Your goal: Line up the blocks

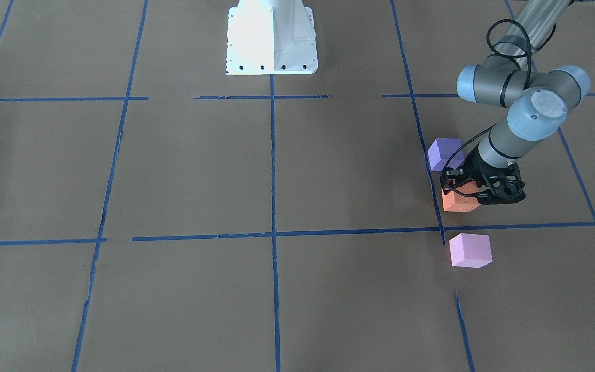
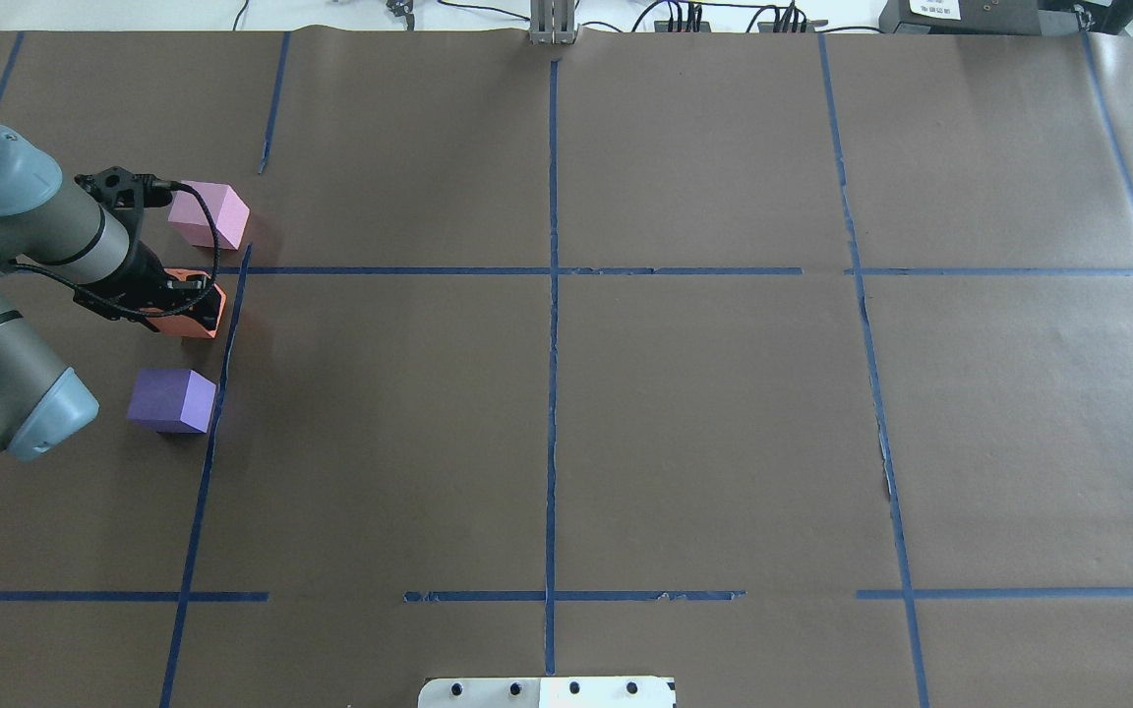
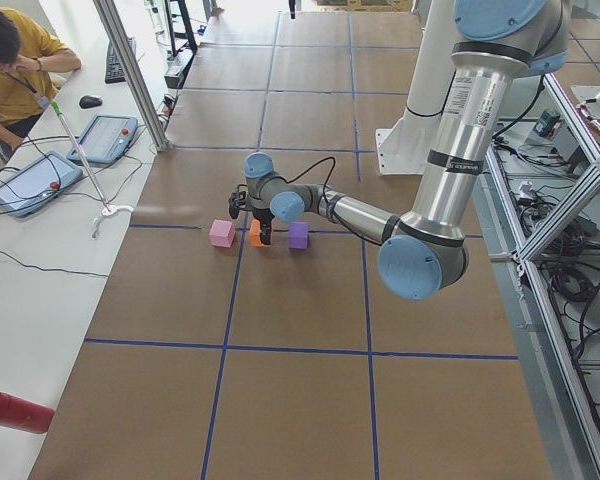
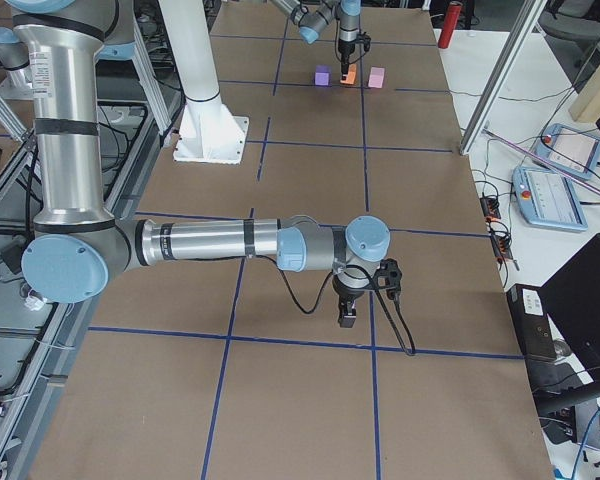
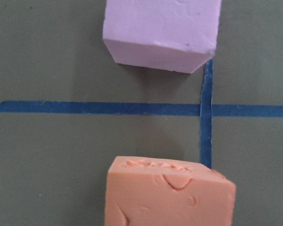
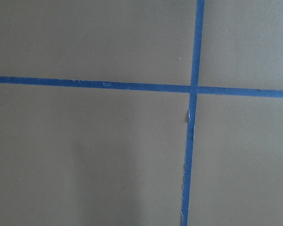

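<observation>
Three blocks stand in a row near a blue tape line. The orange block (image 1: 457, 202) (image 2: 201, 317) is in the middle. The violet-purple block (image 1: 444, 153) (image 2: 173, 398) is on the robot's side of it. The pink-lilac block (image 1: 470, 249) (image 2: 209, 213) is on the far side. My left gripper (image 1: 475, 192) (image 2: 183, 300) is low over the orange block and is opening around it; the block rests on the table. The left wrist view shows the orange block (image 5: 170, 197) close below and the pink block (image 5: 162, 33) ahead. My right gripper (image 4: 347, 318) hangs above the table far from the blocks; I cannot tell its state.
Brown paper with a blue tape grid (image 2: 552, 270) covers the table. The white robot base plate (image 1: 271, 41) is at the robot's edge. An operator (image 3: 15, 60), tablets (image 3: 105, 138) and a metal pole (image 3: 130, 70) are beside the table. A red cylinder (image 3: 15, 412) lies there too.
</observation>
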{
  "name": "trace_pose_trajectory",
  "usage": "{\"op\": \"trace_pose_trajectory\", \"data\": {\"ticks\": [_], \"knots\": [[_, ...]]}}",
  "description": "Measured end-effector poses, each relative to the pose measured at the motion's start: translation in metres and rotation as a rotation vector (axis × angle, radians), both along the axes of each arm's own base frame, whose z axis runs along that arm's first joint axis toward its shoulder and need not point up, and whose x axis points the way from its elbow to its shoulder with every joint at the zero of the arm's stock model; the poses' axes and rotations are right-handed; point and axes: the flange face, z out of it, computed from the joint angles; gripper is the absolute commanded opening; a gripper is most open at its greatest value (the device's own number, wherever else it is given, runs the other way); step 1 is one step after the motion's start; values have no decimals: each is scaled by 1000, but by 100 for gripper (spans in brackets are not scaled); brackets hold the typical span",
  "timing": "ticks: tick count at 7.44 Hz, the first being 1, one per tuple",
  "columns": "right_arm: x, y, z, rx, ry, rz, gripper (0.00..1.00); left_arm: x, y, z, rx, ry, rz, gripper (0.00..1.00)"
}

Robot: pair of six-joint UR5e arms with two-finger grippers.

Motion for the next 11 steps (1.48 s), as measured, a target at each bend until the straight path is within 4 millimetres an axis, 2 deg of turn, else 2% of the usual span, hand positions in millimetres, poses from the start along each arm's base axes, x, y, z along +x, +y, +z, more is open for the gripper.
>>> {"op": "trace_pose_trajectory", "data": {"ticks": [2,3,4,6,7,8,10,11], "knots": [[0,0,0,0,0,0,100,-6,-2,-1,2,1,-10,100],[0,0,0,0,0,0,100,-20,-9,-5,9,5,-32,99],[0,0,0,0,0,0,100,-43,-20,-15,24,14,-71,99],[0,0,-1,1,0,0,100,-106,-40,-43,82,40,-163,99],[0,0,-1,1,0,0,100,-138,-45,-41,128,31,-169,99],[0,0,-1,1,0,0,100,-176,-41,-15,187,-12,-130,99],[0,0,-1,1,0,0,100,-276,-15,68,311,-134,8,100],[0,0,-1,1,0,0,100,-319,6,110,320,-166,58,100]]}}
